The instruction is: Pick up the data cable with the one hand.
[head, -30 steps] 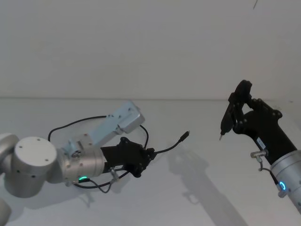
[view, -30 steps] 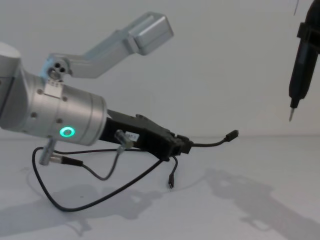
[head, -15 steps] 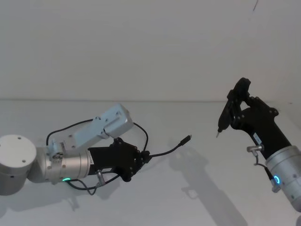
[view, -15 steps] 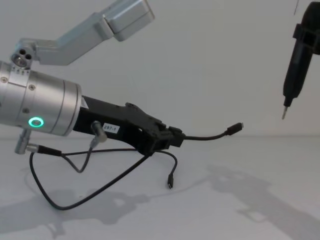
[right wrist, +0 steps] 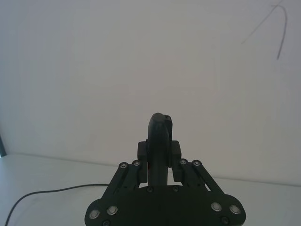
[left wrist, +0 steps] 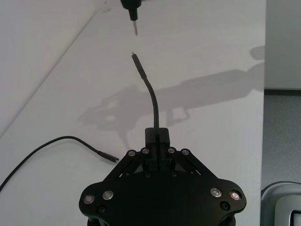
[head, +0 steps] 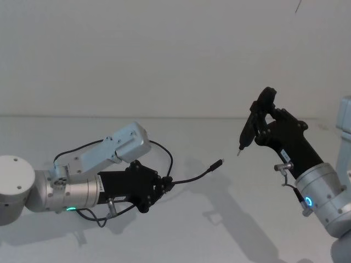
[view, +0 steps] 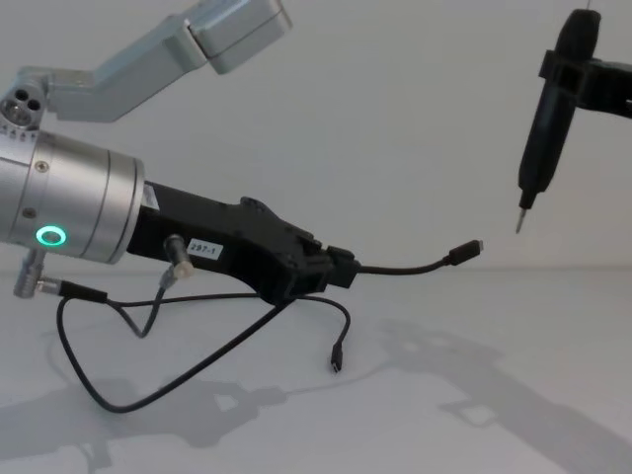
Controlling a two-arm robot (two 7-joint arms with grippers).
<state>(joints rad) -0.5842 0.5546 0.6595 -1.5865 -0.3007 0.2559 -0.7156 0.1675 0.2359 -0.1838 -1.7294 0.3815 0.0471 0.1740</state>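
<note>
One readable text: small white label (view: 202,250) w/ black print "297-1", stuck on the side of the black angular left gripper (view: 331,269), just fwd of the thick silver cylinder w/ green ring light (view: 64,222); seen in chest view. In head view a label on the black right gripper body is too small to read. No other text, brand or nos. legible.

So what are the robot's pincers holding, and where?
The left pincer grips the black cable a little behind one plug. The right pincer holds a pen-shaped tool around its body.
</note>
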